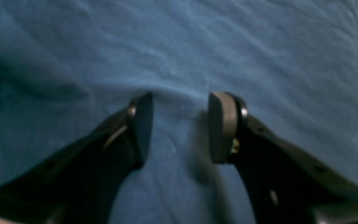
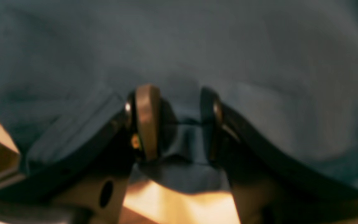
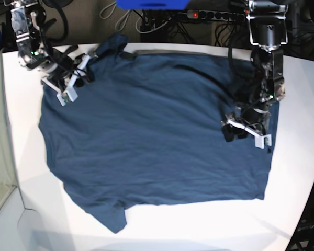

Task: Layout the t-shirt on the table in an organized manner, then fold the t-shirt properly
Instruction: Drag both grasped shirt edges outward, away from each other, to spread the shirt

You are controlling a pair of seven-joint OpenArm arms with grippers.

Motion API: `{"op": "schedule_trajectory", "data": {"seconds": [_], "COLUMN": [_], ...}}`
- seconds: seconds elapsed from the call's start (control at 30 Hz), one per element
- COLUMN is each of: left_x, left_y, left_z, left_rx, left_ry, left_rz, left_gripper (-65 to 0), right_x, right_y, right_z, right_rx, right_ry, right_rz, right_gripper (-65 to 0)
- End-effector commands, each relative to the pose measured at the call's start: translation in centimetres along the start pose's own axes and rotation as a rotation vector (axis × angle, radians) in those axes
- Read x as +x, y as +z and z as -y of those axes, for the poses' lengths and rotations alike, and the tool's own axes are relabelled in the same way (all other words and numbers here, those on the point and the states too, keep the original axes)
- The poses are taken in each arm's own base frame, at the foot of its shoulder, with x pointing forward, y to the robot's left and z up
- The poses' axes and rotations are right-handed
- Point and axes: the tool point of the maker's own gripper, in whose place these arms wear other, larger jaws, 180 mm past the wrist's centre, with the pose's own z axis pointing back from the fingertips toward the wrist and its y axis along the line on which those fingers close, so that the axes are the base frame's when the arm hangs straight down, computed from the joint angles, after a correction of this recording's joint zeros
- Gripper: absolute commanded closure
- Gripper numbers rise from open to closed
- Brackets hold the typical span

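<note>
table (image 3: 162,225) | t-shirt (image 3: 152,136) spread | right claw (image 2: 176,124) empty above hem

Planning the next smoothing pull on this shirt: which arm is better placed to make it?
Probably the right. The right gripper already hovers empty over the edge of the t-shirt, near a corner, while the left gripper hovers open over flat cloth, holding nothing.
</note>
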Motion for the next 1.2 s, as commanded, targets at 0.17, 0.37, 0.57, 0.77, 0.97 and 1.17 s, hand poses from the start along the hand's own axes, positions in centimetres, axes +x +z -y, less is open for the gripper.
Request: {"op": "schedule_trajectory", "data": {"seconds": [0.17,0.37,0.57,0.77,0.97,1.17], "left_x": [-3.2,-2.0,-1.8,-2.2,-3.0,-3.3], "left_y": [0.6,0.1,0.1,0.2,0.6,0.7], "left_z": [-3.1,-2.8,-2.7,-2.8,-3.0,-3.0], "left_rx": [0.109,0.103,0.103,0.103,0.107,0.107], "left_ry": [-0.018,-0.02,-0.023,-0.019,-0.019,-0.019], "left_rz": [-0.126,-0.108,-0.106,-0.11,-0.124,-0.133], "left_gripper": [-29.8,-29.8,-29.8,-29.8,-29.8,-29.8], "right_x": [-6.3,-7.9,-5.7,-4.1,1.4,5.8], "right_y": [2.8,4.6,6.7,7.8,8.1,5.8], "right_z": [2.2,1.6,0.7,3.4,6.4,5.5], "right_rx": [-0.034,-0.019,0.003,-0.059,-0.192,-0.187], "right_ry": [0.076,0.128,0.246,0.31,0.181,0.017], "right_rz": [-0.187,-0.232,-0.192,-0.187,0.007,0.18], "right_gripper": [-19.7,-19.6,-19.6,-19.6,-19.6,-19.6]}}
